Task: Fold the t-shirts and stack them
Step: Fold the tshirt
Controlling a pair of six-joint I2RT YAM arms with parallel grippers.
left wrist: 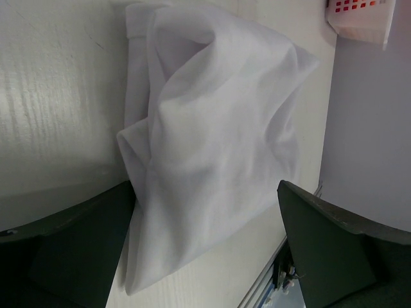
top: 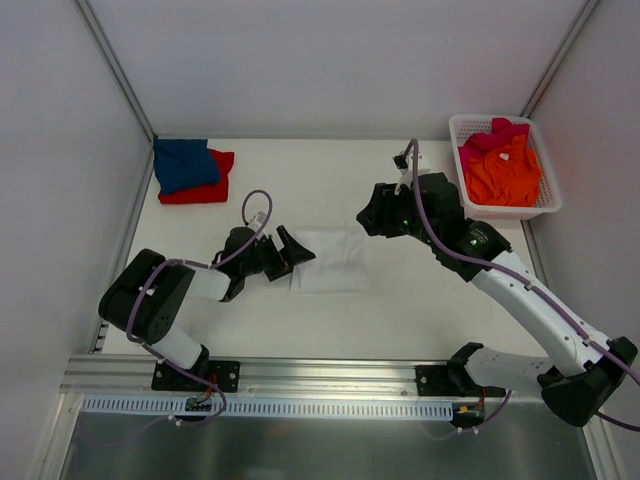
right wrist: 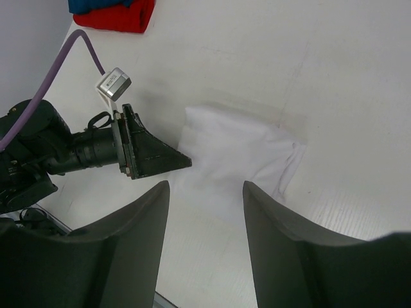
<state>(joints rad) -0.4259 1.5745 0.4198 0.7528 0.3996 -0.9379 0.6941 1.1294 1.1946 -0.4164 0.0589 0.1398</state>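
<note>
White t-shirt (top: 328,260): folded, rumpled, mid-tabletop (top: 400,320). Left tool (left wrist: 205,192): jaws wide, empty, at its left edge; right tool (right wrist: 205,186): jaws partly apart, empty, raised over it. Blue t-shirt (top: 185,163) on red t-shirt (top: 208,191), far-left corner; orange t-shirt (top: 505,175) and pink t-shirt (top: 490,135) in basket (top: 550,203).

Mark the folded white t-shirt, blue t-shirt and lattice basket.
Folded white cloth t-shirt (top: 330,262): top view, centre.
Blue cloth t-shirt (top: 185,163): top view, centre.
White plastic lattice basket (top: 515,211): top view, near rim.

A robotics lab cell (plain white walls (top: 330,60), aluminium rail (top: 320,373)) around a white table (top: 400,320).
</note>
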